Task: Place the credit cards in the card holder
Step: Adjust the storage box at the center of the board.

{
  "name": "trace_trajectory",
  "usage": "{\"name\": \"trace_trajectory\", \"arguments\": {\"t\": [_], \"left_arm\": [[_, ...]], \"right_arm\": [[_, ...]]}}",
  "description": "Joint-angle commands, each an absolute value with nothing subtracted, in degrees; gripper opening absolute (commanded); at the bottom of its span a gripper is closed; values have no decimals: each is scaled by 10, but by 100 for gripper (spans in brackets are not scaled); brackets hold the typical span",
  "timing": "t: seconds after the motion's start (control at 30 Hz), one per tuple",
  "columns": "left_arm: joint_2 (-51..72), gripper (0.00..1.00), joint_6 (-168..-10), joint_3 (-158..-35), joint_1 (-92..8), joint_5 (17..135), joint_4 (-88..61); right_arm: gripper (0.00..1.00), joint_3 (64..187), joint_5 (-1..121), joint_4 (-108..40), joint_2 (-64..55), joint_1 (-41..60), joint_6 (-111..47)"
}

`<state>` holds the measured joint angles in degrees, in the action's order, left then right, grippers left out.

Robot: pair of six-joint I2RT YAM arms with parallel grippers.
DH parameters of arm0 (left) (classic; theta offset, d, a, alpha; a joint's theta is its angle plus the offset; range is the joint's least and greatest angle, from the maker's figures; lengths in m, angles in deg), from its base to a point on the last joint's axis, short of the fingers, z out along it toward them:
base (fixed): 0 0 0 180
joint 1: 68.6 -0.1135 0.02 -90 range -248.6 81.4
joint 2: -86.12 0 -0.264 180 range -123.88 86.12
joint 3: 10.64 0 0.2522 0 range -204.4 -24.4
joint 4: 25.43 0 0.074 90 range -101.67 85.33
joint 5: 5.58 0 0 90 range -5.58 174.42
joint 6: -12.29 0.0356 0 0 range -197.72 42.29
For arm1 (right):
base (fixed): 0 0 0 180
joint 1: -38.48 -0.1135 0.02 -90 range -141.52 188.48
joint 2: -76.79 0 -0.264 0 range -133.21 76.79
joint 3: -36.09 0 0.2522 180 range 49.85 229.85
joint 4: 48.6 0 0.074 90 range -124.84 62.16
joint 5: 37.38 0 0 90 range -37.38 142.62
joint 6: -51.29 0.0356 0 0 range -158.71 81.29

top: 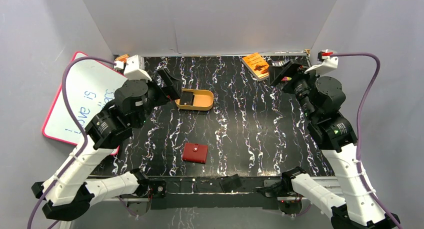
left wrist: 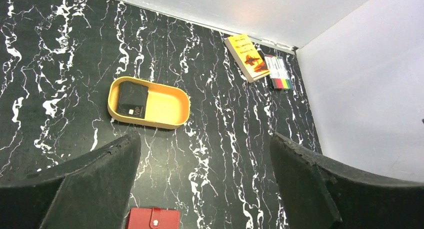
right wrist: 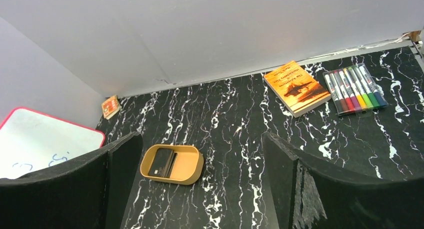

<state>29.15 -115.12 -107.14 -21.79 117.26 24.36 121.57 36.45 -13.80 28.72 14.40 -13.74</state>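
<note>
Both pairs of jaws are spread wide and hold nothing, raised above the black, white-veined worktop [top: 240, 119].

In the left wrist view, the credit cards [left wrist: 131, 100] sit left of centre, beyond the left jaws and apart from them. They lie as a dark stack in the left end of a tan oval dish [left wrist: 172, 120]. The card holder [left wrist: 153, 220] is a closed red wallet with its snap tab facing up. It shows at the bottom edge of that view between the two fingers [left wrist: 100, 179], cut off by the frame.

In the right wrist view, the dish and cards lie low in the frame, between the right jaws and well beyond them.

From overhead, the card holder sits in the lower middle, alone and well apart from the dish above it. Nothing lies between them.

An orange booklet [top: 256, 65] and a row of coloured markers [right wrist: 355, 88] lie at the upper right. A whiteboard [top: 80, 96] leans at the left, and a small orange box [right wrist: 110, 107] sits at the back wall.

You cannot count the cards; they overlap. From overhead, you can see both sets of jaws.
</note>
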Motion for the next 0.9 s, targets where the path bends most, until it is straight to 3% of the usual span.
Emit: {"name": "trace_trajectory", "arguments": {"t": [0.0, 0.33, 0.57, 0.7, 0.87], "left_arm": [[339, 97, -1128, -1036, -220, 1187, 202], [366, 97, -1094, -971, -221, 1140, 196], [358, 96, -1130, -853, -220, 1182, 218], [346, 95, -1178, -766, -224, 1189, 208], [351, 95, -1222, -718, -244, 1168, 203]], "right_arm": [[98, 1224, 404, -153, 271, 142, -173], [99, 1237, 490, -135, 196, 141, -148], [99, 1206, 610, -178, 129, 142, -148], [99, 1182, 621, -196, 79, 130, -110], [96, 1213, 545, -173, -25, 52, -112]]}}
